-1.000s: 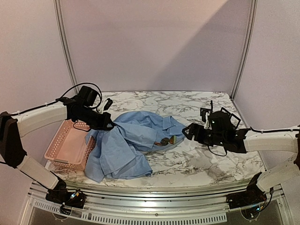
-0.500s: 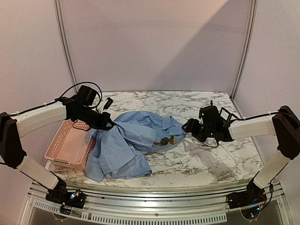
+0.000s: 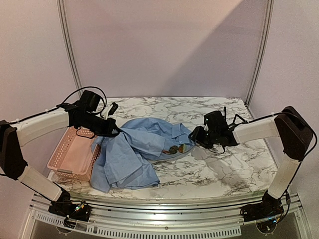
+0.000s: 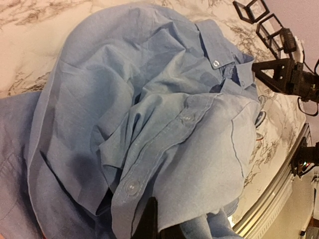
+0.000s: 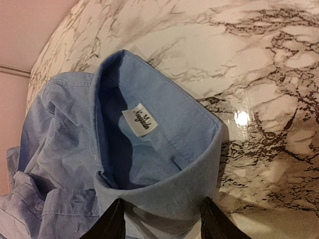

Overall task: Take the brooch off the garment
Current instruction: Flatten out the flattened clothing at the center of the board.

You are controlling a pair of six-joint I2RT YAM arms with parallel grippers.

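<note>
Overhead shows you the brooch (image 3: 177, 148) and left gripper (image 3: 114, 132) clamping the garment (image 3: 128, 160); close-up, right gripper (image 5: 163, 221) straddles the collar (image 5: 167, 196), fingers parted.

Dim, pinkish light throughout. In the top view a diagonal shadow crosses the back wall (image 3: 164, 50), brighter at upper left. A small glare spot shines on the worktop (image 5: 269, 64), right wrist view.

Plain pale lilac walls (image 3: 164, 50), metal corner posts (image 3: 69, 50), white marble-veined table (image 3: 219, 172), aluminium rail (image 3: 164, 208) along near edge.
</note>
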